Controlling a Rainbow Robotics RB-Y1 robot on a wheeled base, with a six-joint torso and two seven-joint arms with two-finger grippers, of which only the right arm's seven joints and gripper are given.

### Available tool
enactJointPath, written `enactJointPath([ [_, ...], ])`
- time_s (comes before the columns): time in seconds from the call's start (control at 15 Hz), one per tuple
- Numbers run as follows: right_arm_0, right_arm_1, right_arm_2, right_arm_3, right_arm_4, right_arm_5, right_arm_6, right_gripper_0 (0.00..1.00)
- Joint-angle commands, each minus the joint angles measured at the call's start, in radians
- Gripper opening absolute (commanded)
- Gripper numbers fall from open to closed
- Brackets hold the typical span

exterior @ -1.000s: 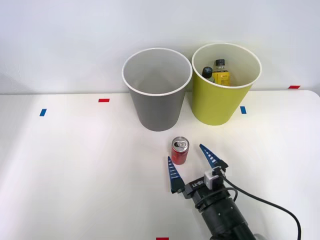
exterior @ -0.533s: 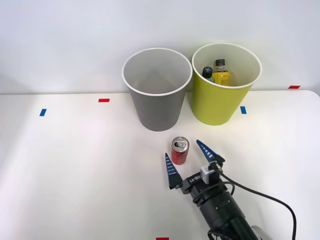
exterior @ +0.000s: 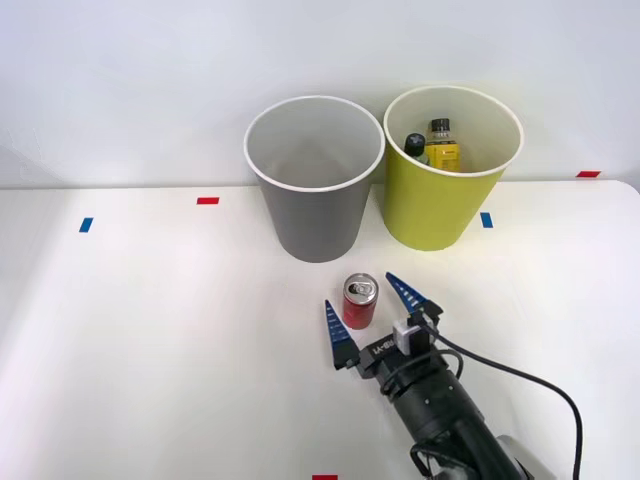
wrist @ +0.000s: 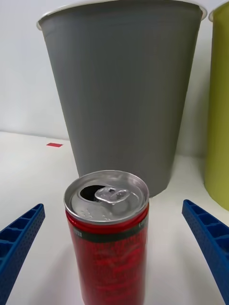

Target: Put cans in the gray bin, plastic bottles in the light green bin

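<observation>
A small red can [exterior: 360,301] [wrist: 108,238] with a silver top stands upright on the white table, just in front of the gray bin [exterior: 315,178] [wrist: 124,90]. My right gripper [exterior: 369,313] [wrist: 114,267] is open, one blue finger on each side of the can, neither touching it. The light green bin [exterior: 452,167] [wrist: 218,105] stands to the right of the gray one. Two plastic bottles rest inside it: one with a yellow label [exterior: 442,146] and one with a dark cap [exterior: 414,145].
Red tape marks [exterior: 207,200] and blue tape marks [exterior: 86,224] dot the table [exterior: 150,330]. A black cable [exterior: 520,385] trails from my wrist. A pale wall rises behind the bins.
My right gripper has moved forward toward the bins, its open fingers still flanking the can. The can has not moved.
</observation>
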Motion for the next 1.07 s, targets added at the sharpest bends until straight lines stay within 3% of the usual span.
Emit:
enactJointPath([
  [0.07,-0.005,0.001,0.000,0.000,0.000,0.013,0.003,1.00],
  [0.13,-0.005,0.001,0.000,0.000,0.000,0.013,0.005,1.00],
  [0.2,-0.005,0.000,0.000,0.000,0.002,0.013,0.006,0.92],
  [0.27,-0.005,0.000,0.000,0.000,0.002,0.013,0.009,0.64],
  [0.4,-0.005,-0.003,0.000,0.000,0.000,0.013,0.009,0.18],
  [0.47,-0.005,-0.010,0.000,0.000,0.000,0.013,0.009,0.06],
  [1.07,0.006,-0.019,0.005,0.000,0.005,-0.007,0.002,0.03],
])
